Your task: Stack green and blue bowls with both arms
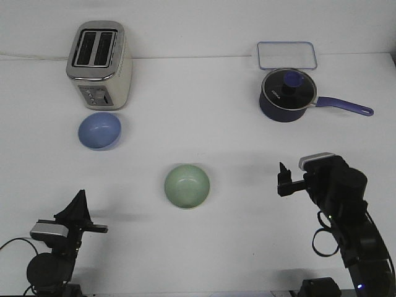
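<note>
The green bowl (187, 185) sits upright near the middle of the white table (204, 124), roughly between the two arms and somewhat nearer the robot. The blue bowl (99, 130) stands well apart from it, farther back on the left, just in front of the cream toaster (99, 65) and almost touching its base. Both bowls are open side up and empty, so neither is yet nested; the stacking has not begun, by the look of it.

The left gripper (83, 219) hangs low at the near left edge, well short of either bowl, its dark fingers holding nothing; they are shut together. The right gripper (286, 180) is raised at the near right, pointing toward the table's centre, also empty; its fingers are wide open. Each arm is on its own side, the blue bowl in the left arm's half of the table.

Farther out, a dark navy lidded saucepan (288, 94) with a long handle stands at the back right, and just behind it lies a clear rectangular container lid (287, 55). The surface is plain white and matte, meeting a pale wall behind.
</note>
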Robot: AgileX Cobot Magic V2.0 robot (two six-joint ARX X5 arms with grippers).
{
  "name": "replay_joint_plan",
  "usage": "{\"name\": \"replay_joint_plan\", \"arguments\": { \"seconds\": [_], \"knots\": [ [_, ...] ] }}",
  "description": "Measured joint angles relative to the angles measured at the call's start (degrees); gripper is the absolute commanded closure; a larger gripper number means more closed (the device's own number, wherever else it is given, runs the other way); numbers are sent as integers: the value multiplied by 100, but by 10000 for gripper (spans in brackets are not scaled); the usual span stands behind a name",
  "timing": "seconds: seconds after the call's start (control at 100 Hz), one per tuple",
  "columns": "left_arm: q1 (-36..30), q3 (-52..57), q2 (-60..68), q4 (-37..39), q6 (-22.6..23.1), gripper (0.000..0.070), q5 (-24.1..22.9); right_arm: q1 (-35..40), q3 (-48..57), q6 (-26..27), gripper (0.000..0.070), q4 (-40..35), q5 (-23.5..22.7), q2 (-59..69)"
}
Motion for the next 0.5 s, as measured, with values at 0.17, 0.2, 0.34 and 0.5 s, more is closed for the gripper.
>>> {"name": "replay_joint_plan", "arguments": {
  "seconds": [0.17, 0.2, 0.34, 0.5],
  "knots": [
    [0, 0, 0, 0, 0, 689, 2, 28, -988, 46, 62, 863, -4, -966],
    [0, 0, 0, 0, 0, 689, 2, 28, -1091, 57, 62, 935, -4, -1121],
    [0, 0, 0, 0, 0, 689, 2, 31, -1377, 116, 62, 1095, -2, -1591],
    [0, 0, 0, 0, 0, 689, 2, 31, -1434, 118, 62, 1279, 0, -1663]
  ]
}}
